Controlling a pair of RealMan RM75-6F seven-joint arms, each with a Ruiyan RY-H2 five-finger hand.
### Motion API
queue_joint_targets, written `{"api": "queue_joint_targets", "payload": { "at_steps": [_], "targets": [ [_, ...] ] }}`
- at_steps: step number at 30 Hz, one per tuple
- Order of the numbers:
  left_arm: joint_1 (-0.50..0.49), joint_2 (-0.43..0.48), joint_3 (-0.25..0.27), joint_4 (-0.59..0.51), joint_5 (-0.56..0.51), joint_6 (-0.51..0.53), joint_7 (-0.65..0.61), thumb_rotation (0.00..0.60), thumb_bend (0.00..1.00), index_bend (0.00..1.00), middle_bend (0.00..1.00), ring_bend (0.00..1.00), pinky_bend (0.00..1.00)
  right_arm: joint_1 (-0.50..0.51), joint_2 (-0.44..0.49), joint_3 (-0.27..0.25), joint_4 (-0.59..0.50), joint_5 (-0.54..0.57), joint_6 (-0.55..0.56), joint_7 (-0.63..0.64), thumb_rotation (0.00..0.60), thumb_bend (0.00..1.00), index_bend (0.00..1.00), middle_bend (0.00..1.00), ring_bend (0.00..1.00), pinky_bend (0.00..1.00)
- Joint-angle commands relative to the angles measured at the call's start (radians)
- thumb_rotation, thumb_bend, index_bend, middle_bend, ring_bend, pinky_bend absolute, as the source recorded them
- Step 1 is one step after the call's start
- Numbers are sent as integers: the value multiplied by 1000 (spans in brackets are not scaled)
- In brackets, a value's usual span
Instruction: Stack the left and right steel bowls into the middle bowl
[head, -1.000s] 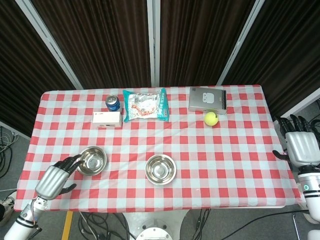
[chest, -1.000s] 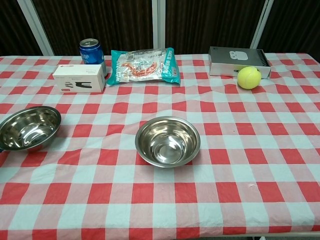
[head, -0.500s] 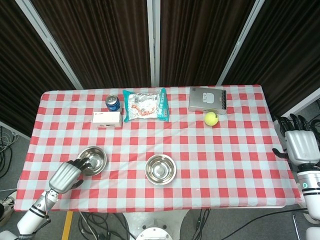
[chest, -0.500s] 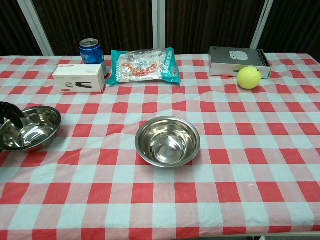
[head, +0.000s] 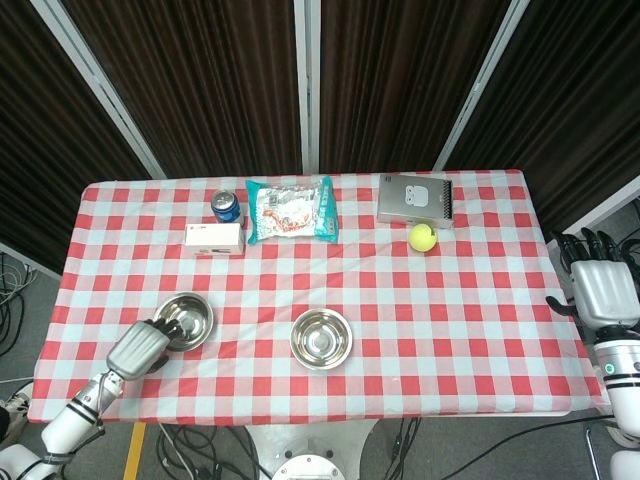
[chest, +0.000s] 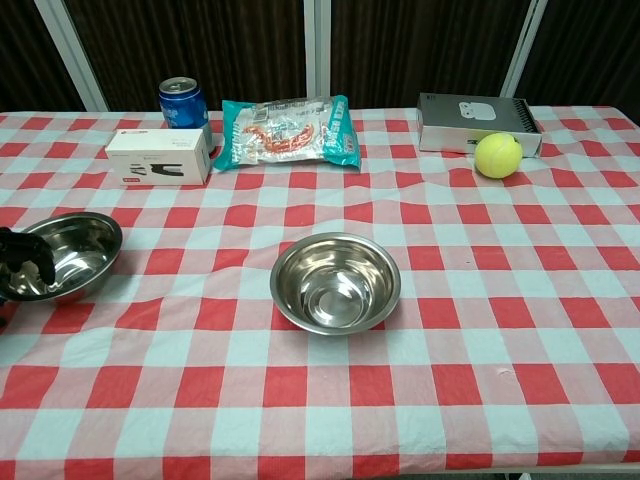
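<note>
while the left hand (head: 140, 346) grips the left bowl (head: 186, 321), only the head view shows the right hand (head: 601, 290), fingers spread, empty.

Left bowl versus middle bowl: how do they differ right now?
The left bowl has the left hand at its near rim, fingers curled over the edge; the middle bowl stands untouched. The left bowl sits near the table's left edge, the middle bowl near the front centre. Both are shiny steel, upright and empty.
</note>
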Motion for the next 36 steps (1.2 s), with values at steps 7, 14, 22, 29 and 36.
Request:
{"api": "queue_joint_targets", "payload": {
  "at_steps": [7, 14, 22, 29, 36],
  "targets": [
    [-4, -30, -1, 51, -10, 19, 4, 600, 349, 523, 518, 507, 678, 5, -14, 0, 17, 5, -15, 0, 600, 101, 99, 153, 16, 23],
    [-13, -76, 2, 129, -5, 38, -7, 600, 366, 579, 577, 560, 707, 3, -17, 0, 26, 9, -19, 4, 600, 101, 99, 153, 16, 23],
    [-16, -112, 2, 186, 6, 92, -24, 600, 408, 680, 680, 640, 746, 1, -18, -1, 34, 17, -29, 13, 600, 101, 99, 156, 16, 23],
    [-23, -121, 5, 200, 9, 110, -19, 600, 417, 707, 705, 678, 753, -4, -17, -2, 36, 17, -29, 18, 600, 101, 99, 157, 16, 23],
    [-39, -95, 2, 146, 20, 135, 9, 600, 419, 711, 712, 694, 758, 0, -14, 11, 27, 28, -24, 16, 600, 101, 99, 158, 16, 23]
  ]
}}
